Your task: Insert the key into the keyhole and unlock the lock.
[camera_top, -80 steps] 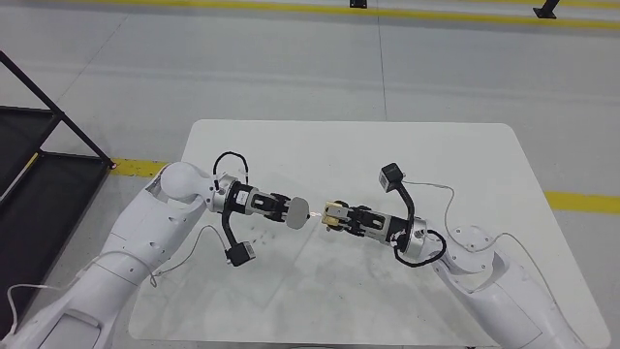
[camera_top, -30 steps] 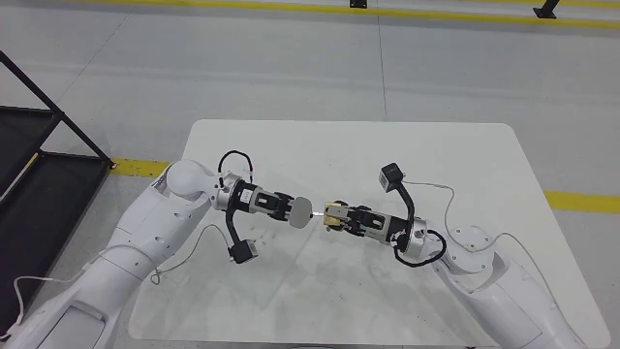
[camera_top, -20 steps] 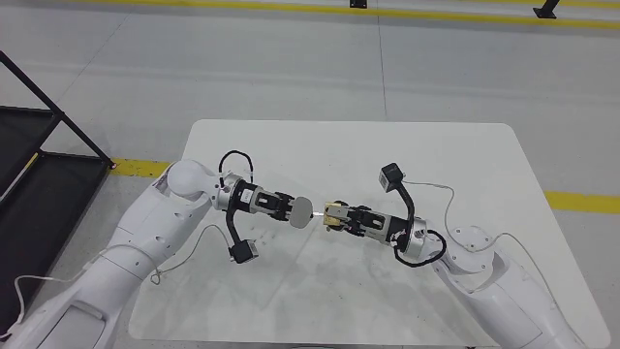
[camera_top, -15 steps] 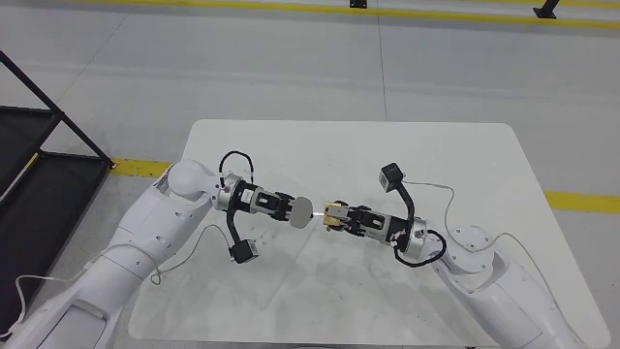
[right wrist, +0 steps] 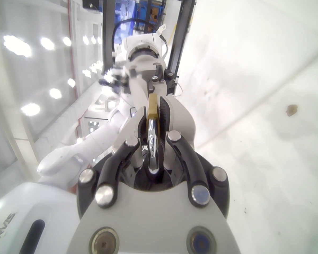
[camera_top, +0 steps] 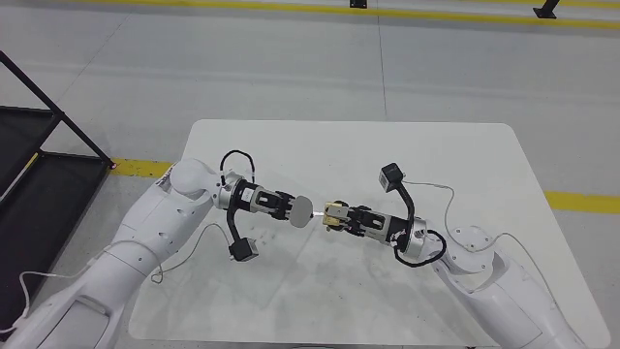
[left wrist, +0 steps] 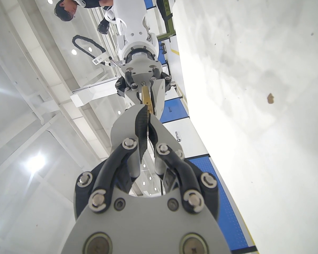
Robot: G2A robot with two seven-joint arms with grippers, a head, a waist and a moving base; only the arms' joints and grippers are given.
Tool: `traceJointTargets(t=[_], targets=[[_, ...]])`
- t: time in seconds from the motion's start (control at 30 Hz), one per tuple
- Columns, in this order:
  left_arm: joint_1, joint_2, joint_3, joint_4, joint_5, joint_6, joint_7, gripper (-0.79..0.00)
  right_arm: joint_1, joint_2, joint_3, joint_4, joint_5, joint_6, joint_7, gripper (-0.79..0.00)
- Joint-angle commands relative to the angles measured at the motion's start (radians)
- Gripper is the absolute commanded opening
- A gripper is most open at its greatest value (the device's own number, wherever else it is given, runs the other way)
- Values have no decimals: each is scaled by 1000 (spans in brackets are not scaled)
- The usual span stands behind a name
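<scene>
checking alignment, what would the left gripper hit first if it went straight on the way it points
Probably the brass lock held in the right gripper, directly ahead of the key; depth unclear.

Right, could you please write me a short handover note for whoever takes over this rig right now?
Grippers: the left gripper is shut on the key; the right gripper is shut on the lock, brass body facing the key.
Where: key and lock meet end to end in mid-air, over the table.
Done: both are picked up and lined up.
Left: how far the key is in cannot be told; seat it fully, then turn it to unlock.
</scene>
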Motion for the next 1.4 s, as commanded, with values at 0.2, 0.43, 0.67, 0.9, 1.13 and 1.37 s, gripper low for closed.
traceJointTargets(t=[0.2, 0.43, 0.67, 0.9, 1.13, 1.37], targets=[[-5, -2, 3, 11, -12, 6, 13, -785, 0, 0, 0, 0, 0, 0, 0, -785], [-12, -6, 14, 20, -18, 9, 20, -785, 0, 0, 0, 0, 0, 0, 0, -785], [-21, -12, 28, 39, -22, 13, 16, -785, 0, 0, 0, 0, 0, 0, 0, -785], [-30, -19, 42, 50, -29, 14, 16, -785, 0, 0, 0, 0, 0, 0, 0, -785], [-42, -25, 55, 62, -35, 13, 17, -785, 0, 0, 0, 0, 0, 0, 0, -785], [-50, -30, 66, 73, -41, 15, 14, -785, 0, 0, 0, 0, 0, 0, 0, -785]])
